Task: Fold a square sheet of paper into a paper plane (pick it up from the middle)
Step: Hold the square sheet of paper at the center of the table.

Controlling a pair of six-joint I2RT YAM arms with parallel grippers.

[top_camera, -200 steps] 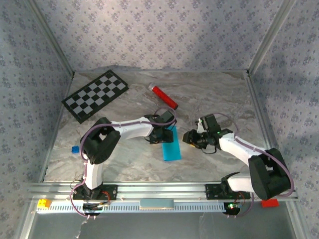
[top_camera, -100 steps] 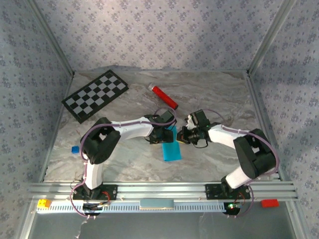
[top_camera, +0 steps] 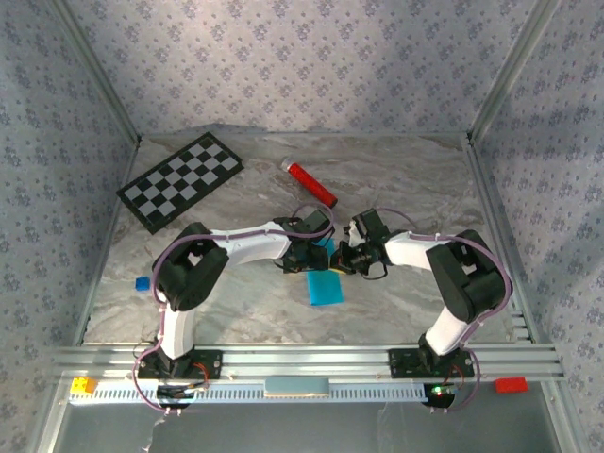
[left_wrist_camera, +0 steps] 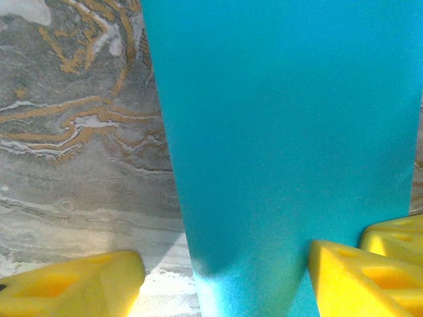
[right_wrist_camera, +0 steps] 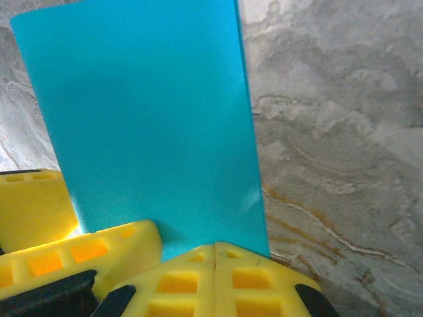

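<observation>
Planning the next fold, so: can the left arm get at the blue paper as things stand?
Likely yes: the open left claw straddles the sheet of paper, which lies flat between its fingers. The shut right claw sits at the paper's edge, crowding one side.

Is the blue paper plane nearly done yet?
Not nearly. Done: the blue sheet looks like a narrow rectangle, so it has probably been folded in half once. In hand: the left gripper is open astride it, and the right gripper is shut at its edge. Left: there is no pointed nose or wings yet.
</observation>
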